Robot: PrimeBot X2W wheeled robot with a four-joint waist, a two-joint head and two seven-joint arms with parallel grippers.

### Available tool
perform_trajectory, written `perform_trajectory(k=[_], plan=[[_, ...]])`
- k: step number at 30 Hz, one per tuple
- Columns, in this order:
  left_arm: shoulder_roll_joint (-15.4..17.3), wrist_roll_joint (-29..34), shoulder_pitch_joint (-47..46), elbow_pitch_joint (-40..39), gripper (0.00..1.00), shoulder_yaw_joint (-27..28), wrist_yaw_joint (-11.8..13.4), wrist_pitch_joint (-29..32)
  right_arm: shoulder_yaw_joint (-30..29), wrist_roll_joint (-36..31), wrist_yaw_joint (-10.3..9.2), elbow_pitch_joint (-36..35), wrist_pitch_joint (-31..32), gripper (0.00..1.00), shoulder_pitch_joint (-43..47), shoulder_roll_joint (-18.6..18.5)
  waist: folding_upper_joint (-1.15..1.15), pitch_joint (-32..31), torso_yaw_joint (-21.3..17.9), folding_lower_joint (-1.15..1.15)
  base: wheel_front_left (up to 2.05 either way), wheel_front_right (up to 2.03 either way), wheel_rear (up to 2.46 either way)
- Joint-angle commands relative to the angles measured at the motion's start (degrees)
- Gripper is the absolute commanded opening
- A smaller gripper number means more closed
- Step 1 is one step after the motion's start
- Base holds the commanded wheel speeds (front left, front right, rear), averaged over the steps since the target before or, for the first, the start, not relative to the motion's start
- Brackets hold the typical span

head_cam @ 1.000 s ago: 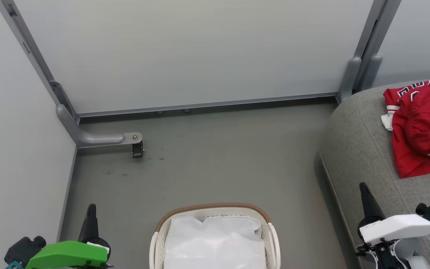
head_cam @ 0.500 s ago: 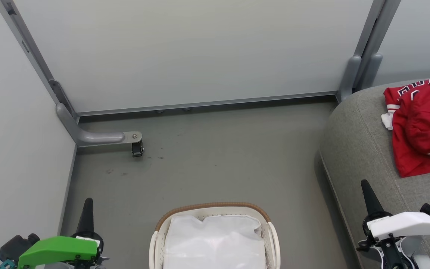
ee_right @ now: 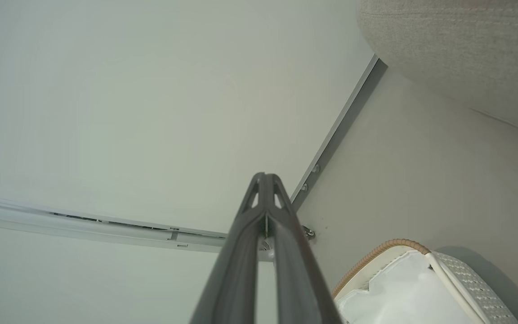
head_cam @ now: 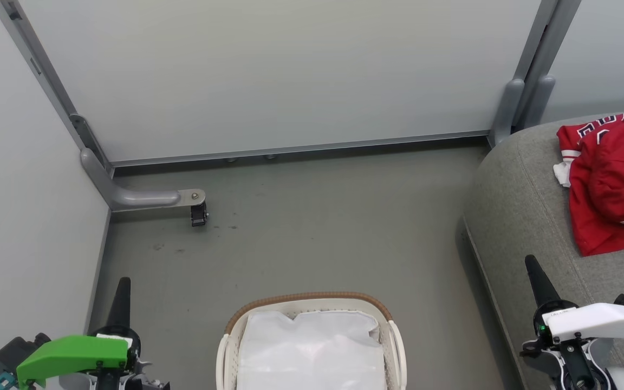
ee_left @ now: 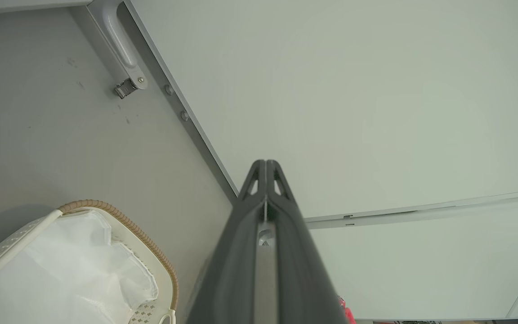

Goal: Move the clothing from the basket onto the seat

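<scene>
— Your grippers?
— My left gripper (head_cam: 123, 287) and right gripper (head_cam: 534, 268) are both pinched together on nothing and have barely moved.
— And the clothing?
— The basket (head_cam: 306, 297) ahead shows its white liner (head_cam: 312, 346). The clothing (head_cam: 615, 184) lies heaped on the seat (head_cam: 512, 206). Looks finished.

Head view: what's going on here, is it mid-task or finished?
Nothing is being handled right now. The red clothing lies in a heap on the grey seat. The basket stands on the floor, and the part in view shows just its white liner. The left claw and the right claw are shut and empty, one on each side of the basket, touching nothing. The task looks done.
</scene>
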Motion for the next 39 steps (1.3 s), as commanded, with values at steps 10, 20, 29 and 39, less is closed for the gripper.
perform_trajectory(k=[10, 20, 29, 39], plan=[[-0.23, -4.75, -2.29, -0.18, 0.0, 1.49, -1.01, 1.5, -0.61, 5.91, -0.04, -1.06, 1.62, 0.0, -1.01, -0.38, 0.0, 0.17, -0.04, 0.0, 0.0, 0.0, 0.0], [-0.42, -8.41, -2.97, -0.08, 0.0, 2.59, -1.62, 2.74, -0.94, 10.7, -0.04, -1.46, 2.83, 0.0, -1.14, -0.42, 0.0, 0.35, -0.07, 0.0, 0.0, 0.0, 0.0], [-0.61, -11.52, -3.59, 0.02, 0.0, 3.38, -2.1, 3.79, -1.21, 14.6, -0.03, -1.75, 3.83, 0.0, -1.17, -0.45, 0.0, 0.51, -0.1, 0.0, 0.0, 0.0, 0.0], [-0.79, -14.66, -4.24, 0.09, 0.0, 4.33, -2.6, 4.83, -1.49, 18.61, -0.03, -2.03, 4.87, 0.0, -1.17, -0.49, 0.0, 0.68, -0.14, 0.0, 0.0, 0.0, 0.0]])
